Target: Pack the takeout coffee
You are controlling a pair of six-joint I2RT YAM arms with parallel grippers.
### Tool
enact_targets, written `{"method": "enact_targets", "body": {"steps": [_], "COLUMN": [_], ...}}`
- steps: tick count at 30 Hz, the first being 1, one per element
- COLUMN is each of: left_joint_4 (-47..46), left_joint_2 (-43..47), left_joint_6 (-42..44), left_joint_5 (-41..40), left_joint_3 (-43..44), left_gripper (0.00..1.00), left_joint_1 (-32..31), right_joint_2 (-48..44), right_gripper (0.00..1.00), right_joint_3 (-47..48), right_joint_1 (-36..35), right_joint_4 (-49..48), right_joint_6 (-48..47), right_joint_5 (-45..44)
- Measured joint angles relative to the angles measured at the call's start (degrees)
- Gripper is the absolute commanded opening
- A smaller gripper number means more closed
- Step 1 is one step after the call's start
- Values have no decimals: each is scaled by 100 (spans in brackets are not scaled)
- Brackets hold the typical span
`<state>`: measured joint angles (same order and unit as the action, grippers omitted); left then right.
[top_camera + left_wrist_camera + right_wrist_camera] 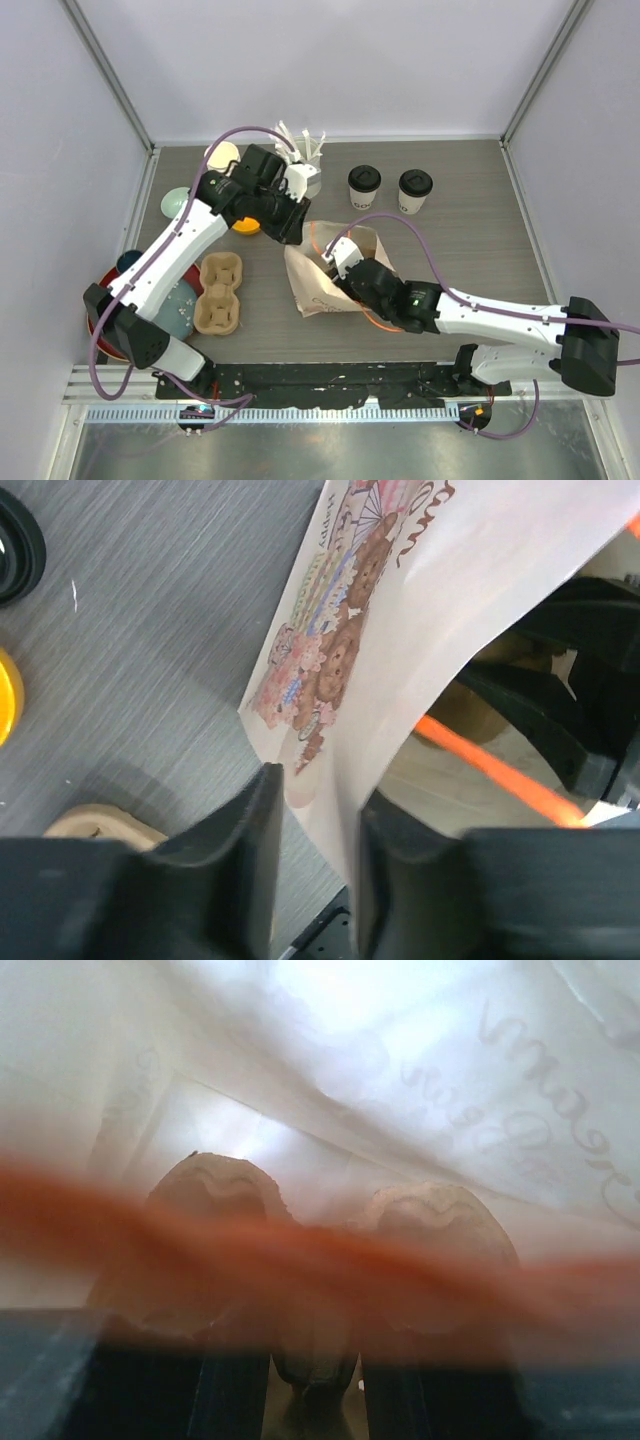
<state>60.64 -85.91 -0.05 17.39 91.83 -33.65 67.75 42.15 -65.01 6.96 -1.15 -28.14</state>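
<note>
My left claw (318, 815) is opening at the bag (330, 275) rim; my right claw (315, 1360), inside the bag, grasps the pulp carrier (220, 1210). I'd seat it flat. One capped cup (364, 186) and the second capped cup (415, 190) wait beyond the bag.

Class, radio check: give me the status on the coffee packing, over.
Left gripper opening at paper bag rim. Right gripper inside bag, shut on pulp carrier. Coffee cups on table behind bag, unpacked, unobstructed.

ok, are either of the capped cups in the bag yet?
No. Both capped cups, left one and right one, stand on the table beyond the bag.
</note>
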Motion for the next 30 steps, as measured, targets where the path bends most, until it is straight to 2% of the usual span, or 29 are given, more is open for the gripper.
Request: {"method": "enact_targets", "body": {"steps": [1, 5, 10, 14, 18, 21, 24, 26, 30], "left_joint_4": [0, -4, -72, -164, -369, -387, -352, -343, -273], "left_joint_2": [15, 155, 260, 260, 271, 216, 90, 0, -28], "left_joint_6": [96, 562, 935, 1064, 1132, 1152, 1154, 1150, 1207], "left_joint_5": [26, 74, 153, 249, 382, 481, 570, 616, 629], "left_joint_3": [0, 0, 79, 354, 415, 415, 415, 402, 389], "left_gripper": [48, 63, 67, 72, 71, 63, 48, 47, 58], "left_joint_1": [-20, -356, -903, -942, -929, -929, -929, -929, -927], "right_joint_2": [-22, -116, -140, -140, -162, -179, -203, -258, -376], "right_gripper": [31, 31, 32, 32, 32, 31, 32, 31, 31], "right_joint_3": [-9, -57, -94, -94, -94, -94, -94, -94, -94], "right_joint_1": [42, 258, 452, 487, 487, 509, 525, 525, 527], "right_joint_4": [2, 42, 262, 350, 389, 431, 476, 516, 553], "right_joint_6": [-2, 7, 22, 22, 22, 44, 79, 83, 149], "right_joint_5": [81, 566, 1062, 1252, 1338, 1373, 1386, 1390, 1386]}}
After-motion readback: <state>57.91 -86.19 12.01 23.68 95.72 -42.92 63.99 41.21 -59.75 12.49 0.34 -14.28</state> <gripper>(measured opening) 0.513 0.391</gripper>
